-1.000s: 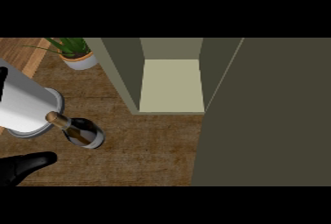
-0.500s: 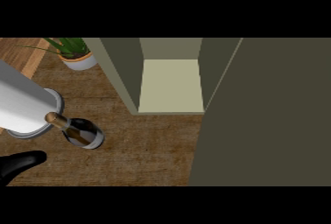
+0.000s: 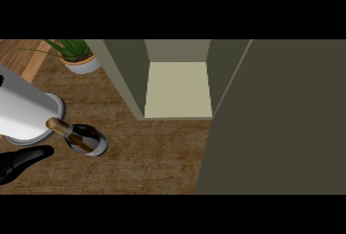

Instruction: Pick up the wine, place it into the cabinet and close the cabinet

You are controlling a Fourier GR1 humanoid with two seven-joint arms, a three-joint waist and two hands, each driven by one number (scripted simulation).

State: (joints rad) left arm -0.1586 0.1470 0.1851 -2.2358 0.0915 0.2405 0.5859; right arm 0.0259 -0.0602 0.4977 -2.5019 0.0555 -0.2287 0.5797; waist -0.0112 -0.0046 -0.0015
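Shift since half a second ago: black left hand (image 3: 21, 163) higher and further right at the lower left edge, now near the dark glass wine bottle with gold-foil neck (image 3: 85, 139) but apart from it; open or closed, cannot tell. Pale grey cylindrical object (image 3: 24, 114) just left of the neck. Bottle unmoved, upright on the brown wooden counter (image 3: 148, 155), left of and nearer than the open olive-green cabinet (image 3: 128, 77). Bare counter between bottle and pale cabinet shelf (image 3: 179, 89). Wide olive cabinet door (image 3: 283, 119) swung open at right. Green potted plant (image 3: 79, 61) far left, beside the cabinet's wall.
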